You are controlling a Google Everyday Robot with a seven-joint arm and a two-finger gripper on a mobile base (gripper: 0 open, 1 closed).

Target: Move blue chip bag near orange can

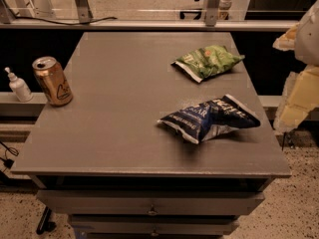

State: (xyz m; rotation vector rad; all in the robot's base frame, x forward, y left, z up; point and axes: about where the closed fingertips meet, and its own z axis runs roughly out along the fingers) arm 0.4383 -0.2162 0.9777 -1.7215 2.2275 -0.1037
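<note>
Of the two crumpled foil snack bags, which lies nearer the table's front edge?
The dark navy-blue bag with white lettering; the green bag lies farther back. The gripper is at the picture's right edge.

Bag (pixel 209 118) mid-right, can (pixel 52 81) left, tool (pixel 299 96) rightmost

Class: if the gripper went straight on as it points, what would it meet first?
Probably the table near the blue chip bag; the gripper, at the right edge, points downward, depth unclear.
</note>
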